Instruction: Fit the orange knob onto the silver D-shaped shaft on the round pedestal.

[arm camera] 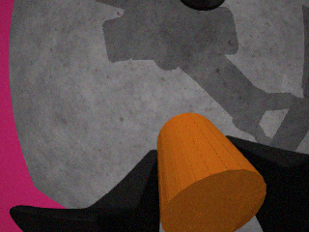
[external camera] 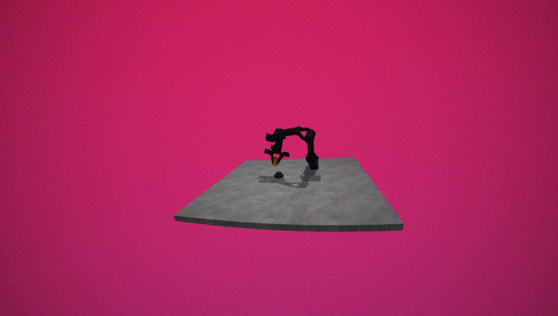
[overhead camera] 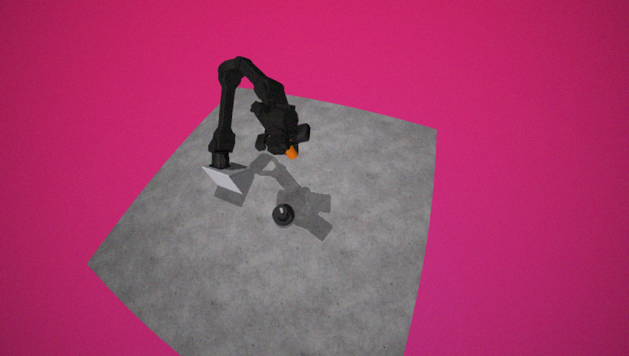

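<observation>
Grey worktop (overhead camera: 353,273) (external camera: 289,203) (arm camera: 72,111), pink surroundings. Your end effector (overhead camera: 288,147) (external camera: 275,161) (arm camera: 191,150) grasps orange knob (overhead camera: 291,152) (external camera: 275,161) (arm camera: 198,150), lifted clear of worktop, lower right of wrist frame. Round pedestal (overhead camera: 277,220) (external camera: 278,176) (arm camera: 204,4) sits below centre in top view, apart from knob.

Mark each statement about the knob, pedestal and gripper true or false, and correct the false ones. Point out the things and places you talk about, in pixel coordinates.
1. The gripper (overhead camera: 288,147) (external camera: 275,159) (arm camera: 191,150) is shut on the orange knob (overhead camera: 291,152) (external camera: 275,161) (arm camera: 200,152). True.
2. The orange knob is seated on the round pedestal (overhead camera: 287,222) (external camera: 278,176) (arm camera: 204,6). False: it is held up in the air, off the pedestal.
3. The round pedestal stands on the gray slab (overhead camera: 344,286) (external camera: 289,207) (arm camera: 63,97). True.
4. The arm's shadow falls only on the pink backdrop. False: it falls across the gray slab.
</observation>
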Robot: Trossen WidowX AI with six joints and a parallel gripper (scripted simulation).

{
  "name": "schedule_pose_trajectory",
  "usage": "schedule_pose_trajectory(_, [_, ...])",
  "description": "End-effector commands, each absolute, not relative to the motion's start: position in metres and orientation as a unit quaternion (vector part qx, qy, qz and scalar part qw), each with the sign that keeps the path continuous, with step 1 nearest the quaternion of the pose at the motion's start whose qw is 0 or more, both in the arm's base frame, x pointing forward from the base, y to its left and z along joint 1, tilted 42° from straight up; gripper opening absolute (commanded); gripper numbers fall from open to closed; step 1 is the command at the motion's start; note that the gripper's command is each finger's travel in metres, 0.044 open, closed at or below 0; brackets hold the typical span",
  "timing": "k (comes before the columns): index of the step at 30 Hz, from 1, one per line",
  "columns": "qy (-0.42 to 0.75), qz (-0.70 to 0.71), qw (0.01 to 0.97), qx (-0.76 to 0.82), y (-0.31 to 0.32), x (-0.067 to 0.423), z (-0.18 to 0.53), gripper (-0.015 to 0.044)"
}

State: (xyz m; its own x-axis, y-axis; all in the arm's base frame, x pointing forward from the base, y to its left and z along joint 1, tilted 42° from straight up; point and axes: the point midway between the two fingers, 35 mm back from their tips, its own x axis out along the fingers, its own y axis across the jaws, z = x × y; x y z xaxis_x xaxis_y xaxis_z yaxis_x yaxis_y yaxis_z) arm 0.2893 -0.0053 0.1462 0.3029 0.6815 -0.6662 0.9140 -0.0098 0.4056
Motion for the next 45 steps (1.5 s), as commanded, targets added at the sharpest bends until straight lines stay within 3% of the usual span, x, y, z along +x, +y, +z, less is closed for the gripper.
schedule_pose_trajectory(1, [0.537, -0.122, 0.415, 0.724, -0.013, 0.283, 0.152, 0.0])
schedule_pose_trajectory(27, [0.309, 0.0, 0.433, 0.847, -0.063, 0.245, 0.178, 0.0])
schedule_pose_trajectory(45, [0.269, 0.018, 0.433, 0.86, -0.064, 0.243, 0.176, 0.0])
